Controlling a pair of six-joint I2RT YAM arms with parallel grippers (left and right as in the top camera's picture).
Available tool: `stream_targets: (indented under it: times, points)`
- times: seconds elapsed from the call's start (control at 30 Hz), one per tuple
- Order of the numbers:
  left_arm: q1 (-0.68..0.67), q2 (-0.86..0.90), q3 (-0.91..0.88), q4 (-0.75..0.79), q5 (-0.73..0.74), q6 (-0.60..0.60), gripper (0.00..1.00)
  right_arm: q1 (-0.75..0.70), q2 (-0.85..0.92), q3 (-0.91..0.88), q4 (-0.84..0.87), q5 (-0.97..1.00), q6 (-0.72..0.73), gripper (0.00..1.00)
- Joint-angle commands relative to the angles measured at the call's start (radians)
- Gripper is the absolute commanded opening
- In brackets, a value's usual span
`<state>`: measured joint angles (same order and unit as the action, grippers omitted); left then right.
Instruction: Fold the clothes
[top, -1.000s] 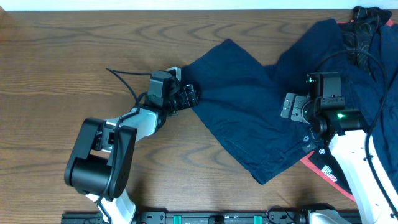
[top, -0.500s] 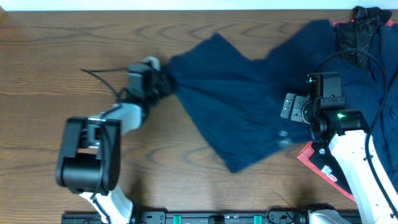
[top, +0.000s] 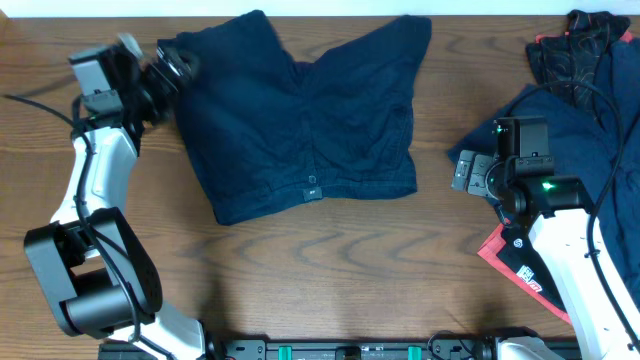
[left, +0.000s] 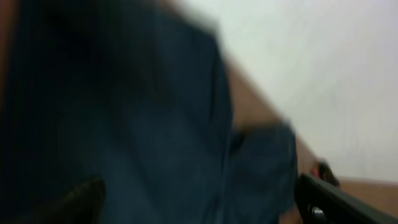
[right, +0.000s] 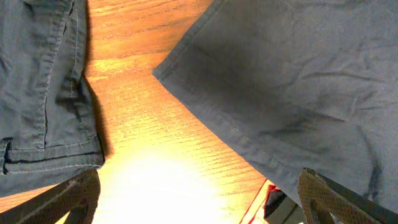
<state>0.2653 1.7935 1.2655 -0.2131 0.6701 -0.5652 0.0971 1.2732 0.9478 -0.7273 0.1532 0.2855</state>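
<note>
Here, at the far-left corner of the wooden counter (top: 330, 280), your left gripper (top: 168, 68) moves high above the leg hem of the navy shorts (top: 300, 110). Its wrist view is badly blurred, but the fingers (left: 339, 202) show far apart at the lower corners, spread over dark cloth, with no pinch visible.

The shorts lie spread flat along the far edge. Their legs point to the far edge and the waistband faces the near edge, with a small pale tag (top: 313, 187) at its middle.

Just right of the shorts, over bare wood, your right gripper (top: 466, 172) hangs wide open and empty. It sits between the waistband corner and the hem of a second navy garment (top: 590, 110).

That garment is heaped along the right edge. A dark piece trimmed in red (top: 580, 40) lies in the far-right corner, and a red-and-black item (top: 515, 262) shows beside the right arm.
</note>
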Motion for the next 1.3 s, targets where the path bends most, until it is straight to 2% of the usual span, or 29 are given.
stream_targets:
  times: [0.0, 0.07, 0.13, 0.27, 0.47, 0.73, 0.83, 0.9, 1.03, 1.27]
  points:
    - [-0.017, 0.014, -0.014, -0.249, 0.096, 0.104, 0.98, -0.014, -0.013, 0.006, 0.000, 0.004, 0.012, 0.99]
    - [-0.026, 0.014, -0.014, -0.439, 0.050, 0.172, 0.98, -0.014, -0.013, 0.006, 0.001, 0.004, 0.005, 0.99]
    - [-0.034, 0.014, -0.014, -0.593, -0.053, 0.180, 0.98, -0.014, -0.013, 0.006, 0.001, 0.004, 0.005, 0.99]
    - [-0.051, 0.014, -0.040, -0.748, -0.274, 0.179, 0.98, -0.014, -0.013, 0.006, -0.003, 0.004, 0.005, 0.99]
    - [-0.053, 0.014, -0.144, -0.735, -0.297, 0.163, 0.98, -0.014, -0.013, 0.006, -0.012, 0.004, 0.005, 0.99]
    - [-0.054, 0.014, -0.282, -0.549, -0.286, 0.126, 0.99, -0.014, -0.013, 0.006, -0.021, 0.008, 0.006, 0.99]
    - [-0.054, 0.014, -0.291, -0.529, -0.286, 0.126, 0.83, -0.014, -0.013, 0.006, -0.022, 0.007, 0.006, 0.99]
    - [-0.054, 0.014, -0.291, -0.533, -0.286, 0.126, 0.64, -0.014, -0.013, 0.006, -0.024, 0.007, 0.006, 0.99]
    - [-0.053, 0.014, -0.291, -0.541, -0.286, 0.127, 0.06, -0.015, -0.013, 0.006, -0.028, 0.008, 0.006, 0.99]
    - [0.025, -0.013, -0.230, -0.612, -0.343, 0.127, 0.06, -0.023, -0.013, 0.006, -0.030, 0.008, 0.005, 0.99]
